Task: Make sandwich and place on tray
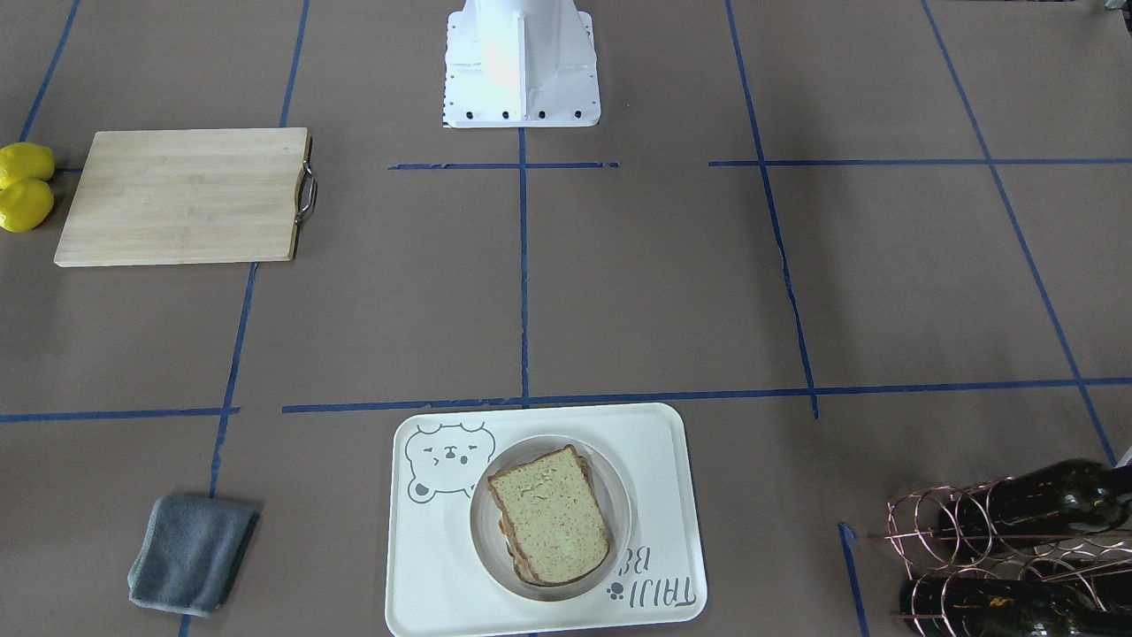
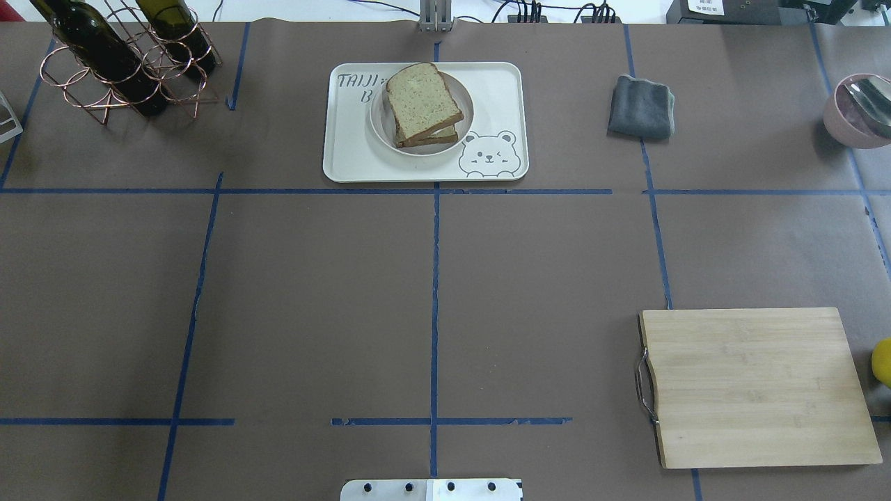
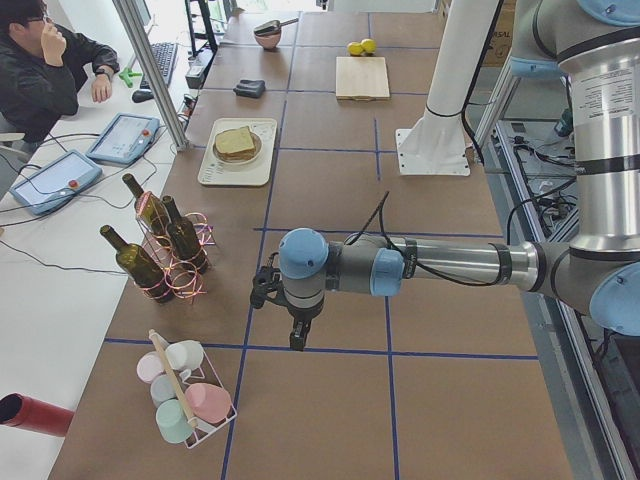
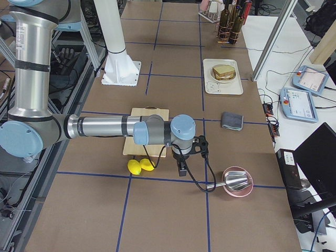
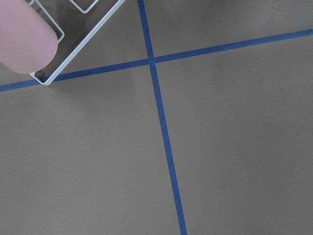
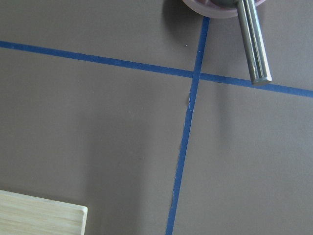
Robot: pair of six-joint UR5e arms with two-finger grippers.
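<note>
Tray (image 1: 424,566) on blue-taped brown table (image 1: 663,292)

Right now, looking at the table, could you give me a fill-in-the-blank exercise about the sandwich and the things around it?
1. The sandwich lies on a round white ____, which stands on the tray.
2. The drawing on the tray shows the face of a ____.
3. Beside the wooden cutting board lie two yellow ____.
4. The folded cloth is ____ in colour.
Missing words: dish, bear, lemons, grey.
</note>
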